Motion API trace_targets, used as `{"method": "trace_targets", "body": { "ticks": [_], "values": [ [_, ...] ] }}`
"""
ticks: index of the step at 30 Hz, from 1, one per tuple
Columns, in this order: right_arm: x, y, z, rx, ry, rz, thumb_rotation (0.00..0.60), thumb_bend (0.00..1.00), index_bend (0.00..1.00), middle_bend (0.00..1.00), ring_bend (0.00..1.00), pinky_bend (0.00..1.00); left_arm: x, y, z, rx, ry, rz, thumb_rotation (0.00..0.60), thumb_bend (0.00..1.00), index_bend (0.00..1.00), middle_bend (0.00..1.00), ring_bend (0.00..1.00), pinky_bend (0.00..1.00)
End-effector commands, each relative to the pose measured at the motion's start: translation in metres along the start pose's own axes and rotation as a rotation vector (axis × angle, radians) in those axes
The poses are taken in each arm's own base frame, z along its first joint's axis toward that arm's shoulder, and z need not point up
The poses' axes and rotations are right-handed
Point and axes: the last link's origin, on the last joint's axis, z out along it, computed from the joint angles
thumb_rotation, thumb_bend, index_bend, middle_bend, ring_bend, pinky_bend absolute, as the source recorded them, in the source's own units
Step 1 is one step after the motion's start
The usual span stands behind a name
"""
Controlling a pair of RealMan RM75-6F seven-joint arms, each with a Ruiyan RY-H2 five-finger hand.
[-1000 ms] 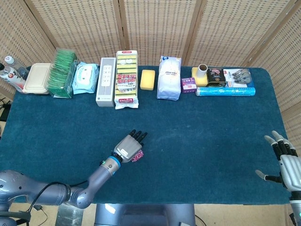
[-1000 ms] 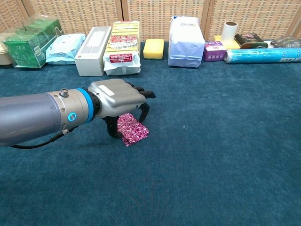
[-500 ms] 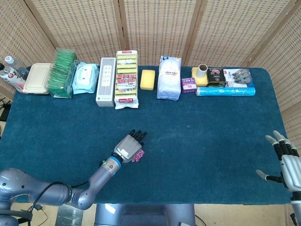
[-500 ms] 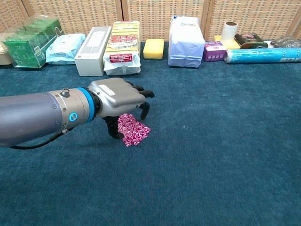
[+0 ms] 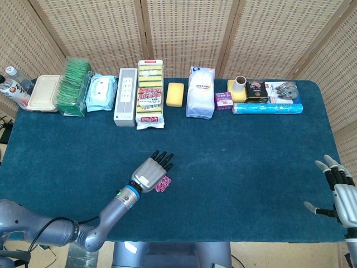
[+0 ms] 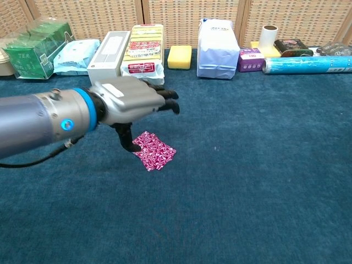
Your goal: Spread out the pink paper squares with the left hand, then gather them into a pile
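Fingers (image 6: pixel 165 99): left hand (image 6: pixel 129 102) spread flat, gripping nothing; right hand (image 5: pixel 341 192) splayed, idle.
Paper squares (image 6: pixel 154 149): beneath the fingers, thumb at their edge.
Progress: barely fanned; spreading and gathering remain.

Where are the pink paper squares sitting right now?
The pink paper squares lie flat on the blue table cloth, left of centre in the chest view, just below the raised fingers of the left hand, whose thumb reaches down to their left edge.

The left hand (image 5: pixel 149 173) is covering part of the paper squares (image 5: pixel 163 183); the right hand (image 5: pixel 338 190) is running off the frame edge.
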Motion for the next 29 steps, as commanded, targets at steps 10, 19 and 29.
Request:
{"method": "trace_targets", "body": {
  "ticks": [10, 19, 29],
  "values": [
    [-0.008, -0.004, 0.002, 0.003, -0.018, -0.034, 0.600, 0.00, 0.10, 0.00, 0.00, 0.00, -0.022, -0.109, -0.157, 0.294, 0.208, -0.140, 0.600, 0.16, 0.00, 0.00, 0.00, 0.10],
    [-0.009, -0.003, 0.002, 0.000, 0.076, -0.178, 0.600, 0.00, 0.13, 0.00, 0.00, 0.00, -0.071, -0.153, -0.279, 0.555, 0.348, -0.299, 0.600, 0.15, 0.00, 0.00, 0.00, 0.10],
    [-0.014, -0.008, -0.001, 0.010, 0.239, -0.320, 0.600, 0.00, 0.13, 0.00, 0.00, 0.00, -0.086, -0.158, -0.302, 0.584, 0.352, -0.424, 0.600, 0.15, 0.00, 0.00, 0.00, 0.10]
  ]
}}
